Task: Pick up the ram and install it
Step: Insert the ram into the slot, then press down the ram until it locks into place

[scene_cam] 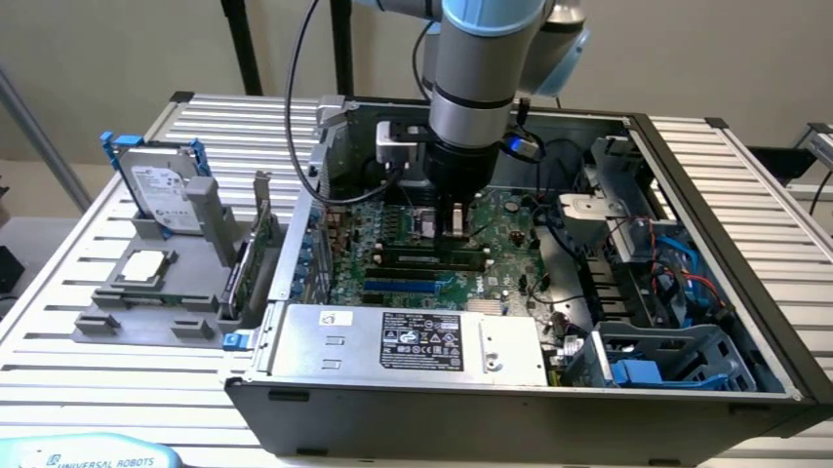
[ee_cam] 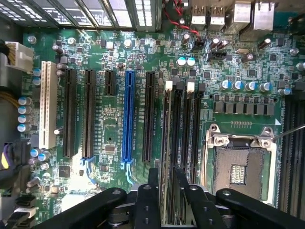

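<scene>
The ram (scene_cam: 406, 257) is a thin green stick standing on edge in a memory slot of the motherboard (scene_cam: 501, 263), inside the open PC case. My gripper (scene_cam: 454, 230) hangs straight down over the middle of the stick. In the wrist view the ram (ee_cam: 167, 138) appears edge-on in the slot nearest the black expansion slots. My gripper (ee_cam: 167, 175) straddles it, its black fingers (ee_cam: 153, 180) standing apart on either side with small gaps, so it is open. The stick's lower end is hidden behind the gripper body.
The blue expansion slot (ee_cam: 127, 119) and the empty CPU socket (ee_cam: 243, 167) flank the memory slots. The power supply (scene_cam: 404, 341) sits at the case front, a drive cage (scene_cam: 670, 356) and cables at the exterior view's right. Outside, a grey holder carries a hard drive (scene_cam: 167, 195) and an expansion card (scene_cam: 260, 244).
</scene>
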Robot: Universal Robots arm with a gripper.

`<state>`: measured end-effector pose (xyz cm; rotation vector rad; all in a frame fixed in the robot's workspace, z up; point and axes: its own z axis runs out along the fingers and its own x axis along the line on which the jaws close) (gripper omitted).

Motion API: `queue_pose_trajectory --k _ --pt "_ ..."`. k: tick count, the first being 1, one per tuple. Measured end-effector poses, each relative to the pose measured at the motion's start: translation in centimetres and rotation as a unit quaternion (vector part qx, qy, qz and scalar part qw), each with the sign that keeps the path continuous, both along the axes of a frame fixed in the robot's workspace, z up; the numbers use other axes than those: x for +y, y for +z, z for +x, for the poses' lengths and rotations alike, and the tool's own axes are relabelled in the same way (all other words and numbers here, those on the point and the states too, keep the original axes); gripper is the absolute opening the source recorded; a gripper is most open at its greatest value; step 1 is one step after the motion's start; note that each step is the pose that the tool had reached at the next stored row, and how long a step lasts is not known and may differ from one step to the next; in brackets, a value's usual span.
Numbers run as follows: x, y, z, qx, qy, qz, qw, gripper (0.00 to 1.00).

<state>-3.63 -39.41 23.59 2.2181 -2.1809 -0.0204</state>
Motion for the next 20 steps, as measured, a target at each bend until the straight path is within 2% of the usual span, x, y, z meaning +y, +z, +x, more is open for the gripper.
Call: queue_pose_trajectory --k 5,7,8,20 --pt "0.0 0.78 -0.01 0.0 0.0 0.0001 1.0 0.26" --pt "0.0 0.79 -0.02 -0.0001 0.0 0.0004 1.0 0.13" --pt "0.0 0.79 -0.03 -0.0001 0.0 0.0003 1.0 0.11" --pt "0.0 0.81 -0.04 0.0 0.0 0.0002 1.0 0.11"
